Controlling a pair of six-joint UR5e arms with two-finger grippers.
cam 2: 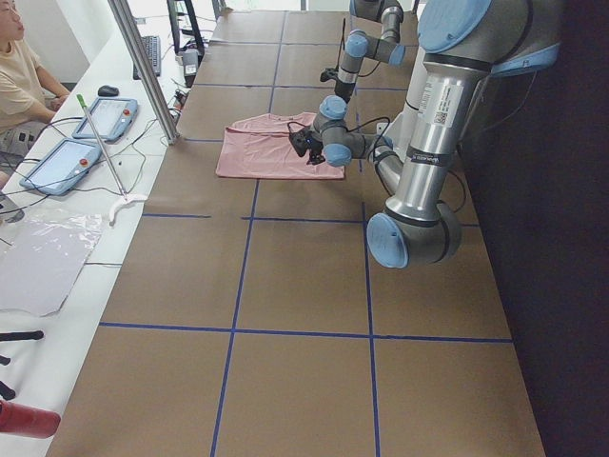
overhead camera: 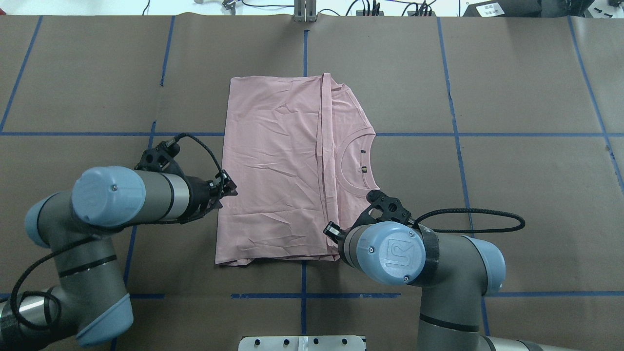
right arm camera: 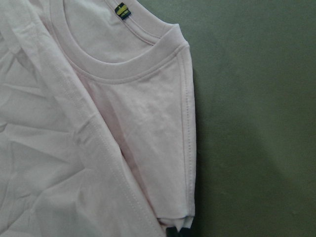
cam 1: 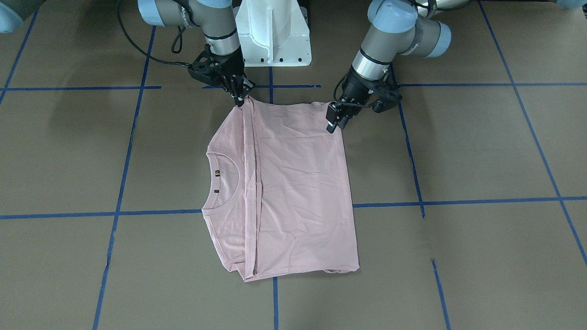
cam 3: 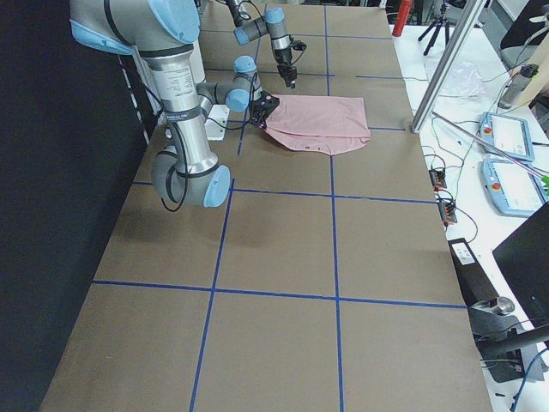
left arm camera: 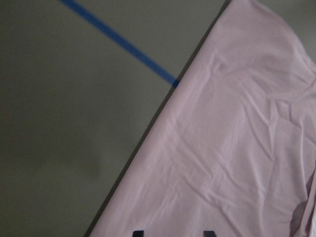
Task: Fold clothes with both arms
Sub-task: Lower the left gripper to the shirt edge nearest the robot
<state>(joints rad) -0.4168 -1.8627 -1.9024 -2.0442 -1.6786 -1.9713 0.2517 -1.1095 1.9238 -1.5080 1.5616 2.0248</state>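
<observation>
The pale pink T-shirt lies folded on the brown table, plain side up, with its ribbed neck showing on my right side. My right gripper is at the shirt's near right corner. In the right wrist view its fingertips are together at that corner's hem, shut on it. My left gripper hovers over the shirt's near left edge. Its two fingertips stand apart above the cloth, open and holding nothing. In the overhead view the right gripper is partly hidden under its arm.
The white pedestal base stands just on the near side of the shirt, between the arms. Blue tape lines cross the brown table. A side bench with tablets and a seated person runs along the far edge.
</observation>
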